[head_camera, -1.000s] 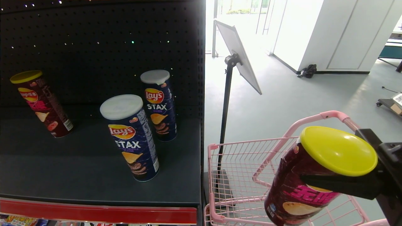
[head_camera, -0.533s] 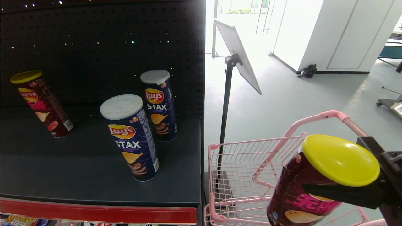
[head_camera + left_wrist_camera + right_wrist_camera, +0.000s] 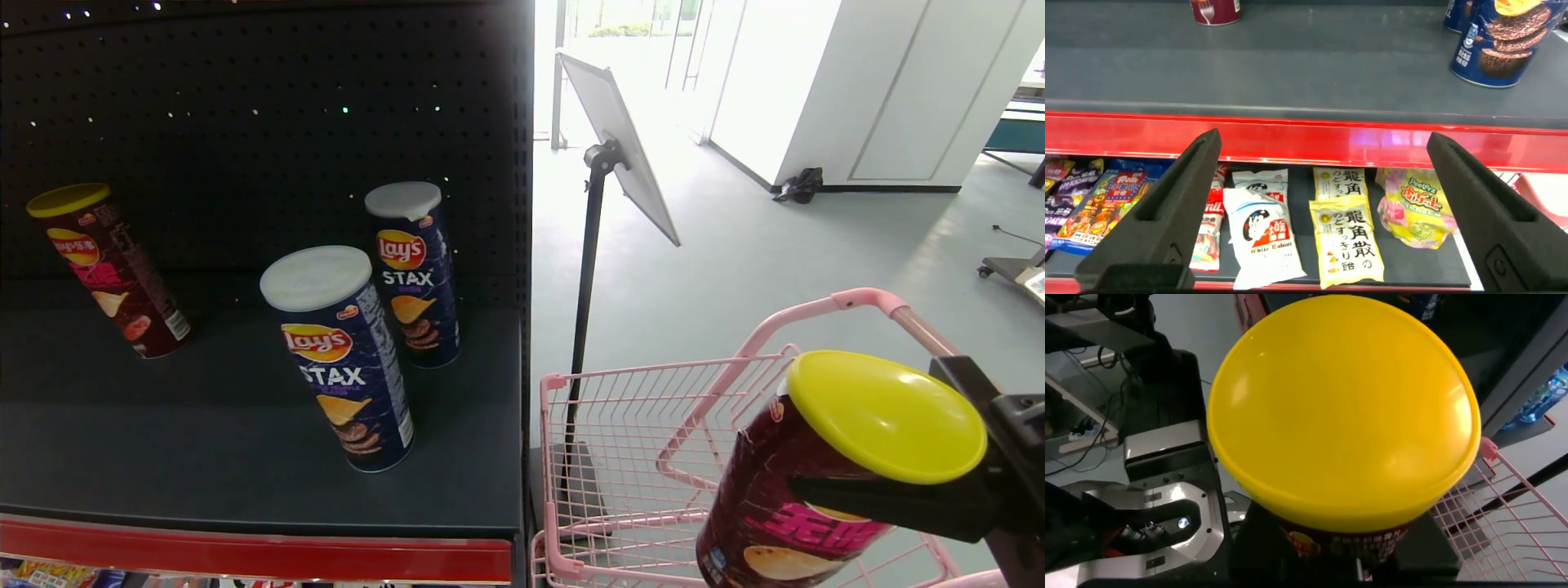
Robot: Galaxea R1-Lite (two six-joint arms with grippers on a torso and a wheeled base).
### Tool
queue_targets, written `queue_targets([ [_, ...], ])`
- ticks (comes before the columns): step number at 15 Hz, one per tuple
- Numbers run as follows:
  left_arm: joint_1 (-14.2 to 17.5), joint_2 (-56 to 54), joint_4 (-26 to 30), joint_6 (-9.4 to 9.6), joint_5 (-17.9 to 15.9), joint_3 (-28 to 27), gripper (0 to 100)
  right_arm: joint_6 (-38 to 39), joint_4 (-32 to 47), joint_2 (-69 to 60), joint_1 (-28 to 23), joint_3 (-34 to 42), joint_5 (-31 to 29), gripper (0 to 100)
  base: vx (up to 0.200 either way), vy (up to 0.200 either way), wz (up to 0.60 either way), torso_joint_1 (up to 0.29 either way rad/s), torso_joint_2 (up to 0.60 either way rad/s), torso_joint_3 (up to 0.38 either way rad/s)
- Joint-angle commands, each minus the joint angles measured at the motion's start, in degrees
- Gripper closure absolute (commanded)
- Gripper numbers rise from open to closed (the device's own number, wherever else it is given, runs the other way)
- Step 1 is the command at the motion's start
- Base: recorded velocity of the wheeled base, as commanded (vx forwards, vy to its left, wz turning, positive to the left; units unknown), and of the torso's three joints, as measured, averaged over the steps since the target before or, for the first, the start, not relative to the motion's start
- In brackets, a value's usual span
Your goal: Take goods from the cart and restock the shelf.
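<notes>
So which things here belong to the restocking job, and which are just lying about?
Job: held can in the right gripper, pink cart, shelf with front blue can, rear blue can, left maroon can.
Lying about: sign stand, snack packets on the lower shelf, dark bundle on the floor.

Daylight pours in from the glazed opening (image 3: 637, 20) at the back of the room. It is burnt out to near white, and the grey floor (image 3: 759, 245) below it glows pale. The shelf (image 3: 245, 465) beside it sits in deep shade; its pegboard back (image 3: 245, 106) is almost black, pricked with tiny sparks of light through the holes. The held can (image 3: 775, 506) carries soft highlights on its yellow lid (image 3: 886, 416). In the left wrist view the red edge strip (image 3: 1306, 139) has a mild sheen. Wide-angle bending shows at the head view's edge: the left-hand can (image 3: 106, 269) leans outward.
</notes>
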Motion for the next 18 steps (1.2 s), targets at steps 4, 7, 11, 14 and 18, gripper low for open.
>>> queue_targets([
  [4, 0.00, 0.08, 0.00, -0.02, 0.01, 0.01, 0, -0.19, -0.11, 0.04, -0.01, 1.32, 0.05, 100, 0.000, 0.000, 0.00, 0.000, 0.00, 0.000],
  [7, 0.00, 0.08, 0.00, -0.02, 0.01, 0.01, 0, -0.28, -0.37, 1.18, 0.17, 0.18, -2.85, 100, 0.000, 0.000, 0.00, 0.000, 0.00, 0.000],
  [11, 0.00, 0.08, 0.00, -0.02, 0.01, 0.01, 0, -0.37, -1.34, 1.18, 0.43, 1.05, -5.49, 100, -0.050, 0.000, 0.00, 0.001, 0.00, 0.001],
  [14, 0.00, 0.08, 0.09, -0.02, 0.01, 0.01, 0, -0.19, -1.43, 1.36, 0.35, 0.18, -6.46, 100, -0.200, 0.000, 0.00, 0.012, 0.01, 0.002],
  [18, 0.00, 0.08, 0.09, -0.02, 0.01, 0.01, 0, -0.19, -1.51, 1.36, 0.35, 0.53, -6.46, 100, -0.200, 0.000, 0.00, -0.006, 0.00, 0.005],
])
